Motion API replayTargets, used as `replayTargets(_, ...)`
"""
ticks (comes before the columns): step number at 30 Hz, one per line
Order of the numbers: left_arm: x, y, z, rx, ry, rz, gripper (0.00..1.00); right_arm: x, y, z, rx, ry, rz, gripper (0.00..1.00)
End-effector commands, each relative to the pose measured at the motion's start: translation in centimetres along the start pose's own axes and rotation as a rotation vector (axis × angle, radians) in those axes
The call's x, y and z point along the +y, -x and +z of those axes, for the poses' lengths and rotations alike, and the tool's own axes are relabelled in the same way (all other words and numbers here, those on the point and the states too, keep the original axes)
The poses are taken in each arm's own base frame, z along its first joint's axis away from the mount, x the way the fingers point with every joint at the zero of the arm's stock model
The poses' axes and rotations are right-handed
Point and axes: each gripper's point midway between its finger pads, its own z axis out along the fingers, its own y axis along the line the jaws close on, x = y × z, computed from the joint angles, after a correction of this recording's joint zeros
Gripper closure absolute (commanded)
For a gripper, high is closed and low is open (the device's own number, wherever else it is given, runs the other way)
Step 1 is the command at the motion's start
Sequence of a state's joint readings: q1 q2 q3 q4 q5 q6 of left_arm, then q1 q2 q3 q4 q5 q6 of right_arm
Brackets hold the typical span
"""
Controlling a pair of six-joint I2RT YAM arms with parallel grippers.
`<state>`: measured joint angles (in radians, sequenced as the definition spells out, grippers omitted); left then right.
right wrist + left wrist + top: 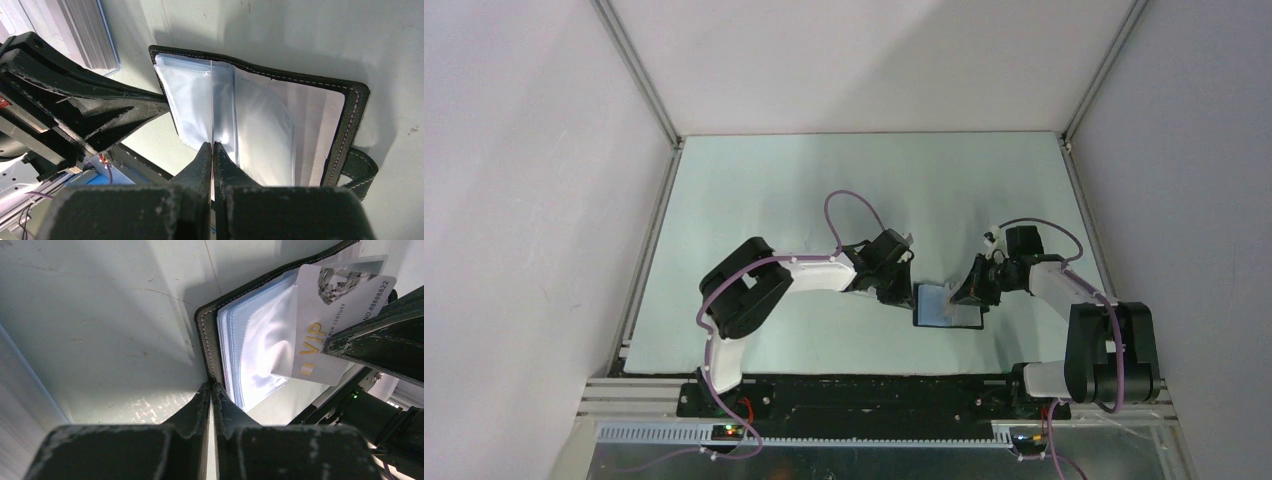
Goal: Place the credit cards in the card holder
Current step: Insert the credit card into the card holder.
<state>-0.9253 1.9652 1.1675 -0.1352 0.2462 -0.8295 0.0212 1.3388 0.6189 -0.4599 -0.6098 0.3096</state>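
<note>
Left gripper [211, 390] pinches the open black leather card holder [204, 340] by its rim. Right gripper [212, 148] has a white plastic VIP card [327, 315] clamped at 2 o'clock, half hidden.

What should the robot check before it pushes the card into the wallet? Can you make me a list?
1. Black folding wallet lying open on the table: ok.
2. Left gripper pinching the wallet's edge to steady it: ok.
3. Right gripper shut on the white plastic VIP card: ok.
4. Card's corner started inside a clear plastic sleeve: cannot tell.
5. Black snap tab off to the side, away from the sleeves: ok.
</note>
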Motion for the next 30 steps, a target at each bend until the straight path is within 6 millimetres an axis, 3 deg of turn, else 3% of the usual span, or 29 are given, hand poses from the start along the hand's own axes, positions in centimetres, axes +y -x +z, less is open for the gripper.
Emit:
replayTargets(1, 3.2, 0.0, 0.8, 0.012, 0.1, -0.016, 0.92, 0.4, 0.1, 0.0, 0.022, -0.007, -0.006, 1.0)
replayTargets(10, 3.8, 0.3, 0.9, 0.015, 0.113, -0.023, 0.94, -0.8, -0.6, 0.5, 0.071, -0.097, 0.047, 1.0)
replayTargets(21, 4.6, 0.7, 1.1, 0.02, 0.128, -0.031, 0.95, -0.3, -0.1, 0.2, 0.1, -0.115, 0.034, 0.94)
replayTargets(30, 4.6, 0.8, 1.3, 0.032, 0.129, -0.024, 0.97, -0.5, 0.0, 0.2, 0.088, -0.158, 0.035, 0.63)
